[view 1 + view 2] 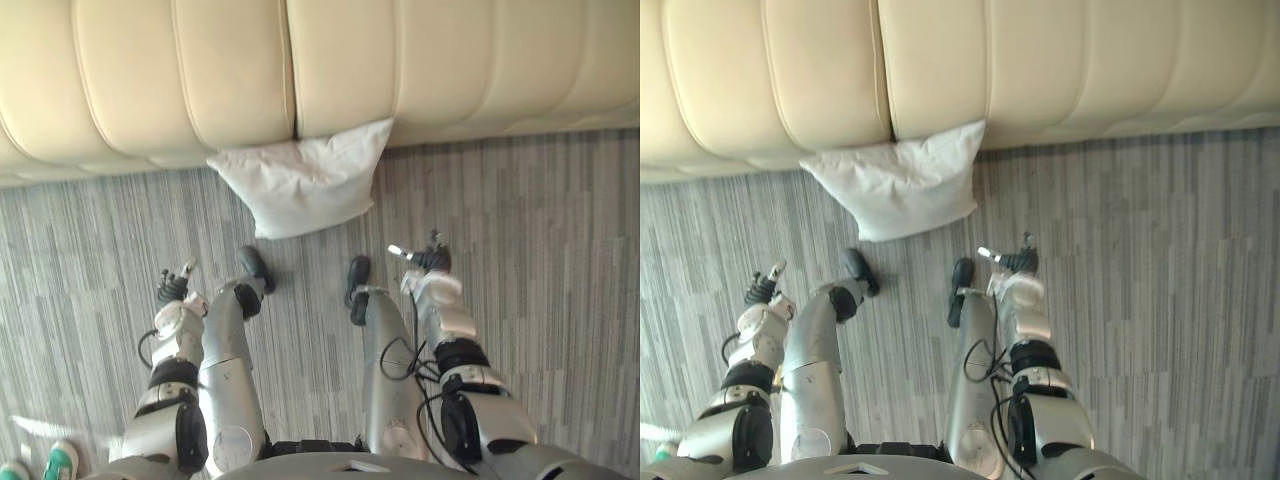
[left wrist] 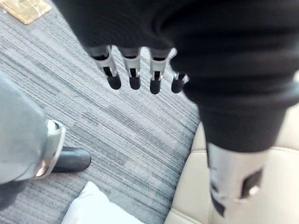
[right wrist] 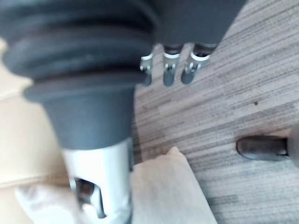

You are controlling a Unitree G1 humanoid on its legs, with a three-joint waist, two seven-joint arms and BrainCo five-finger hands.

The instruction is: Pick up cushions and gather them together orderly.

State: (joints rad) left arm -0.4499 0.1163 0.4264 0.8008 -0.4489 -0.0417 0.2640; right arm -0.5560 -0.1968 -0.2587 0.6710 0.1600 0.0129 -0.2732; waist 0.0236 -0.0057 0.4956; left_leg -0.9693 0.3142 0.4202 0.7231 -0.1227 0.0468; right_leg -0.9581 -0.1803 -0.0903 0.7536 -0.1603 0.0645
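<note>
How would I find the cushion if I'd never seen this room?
Start at the big cream sofa. Follow the deep seam in its padding down to the grey striped carpet. The cushion lies there on the floor against the sofa's front, white and wrinkled where the sofa is smooth and cream.

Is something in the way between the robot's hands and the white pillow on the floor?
No, nothing visible is. The cushion lies on the carpet against the sofa, and bare carpet lies between it and the open left hand and right hand.
</note>
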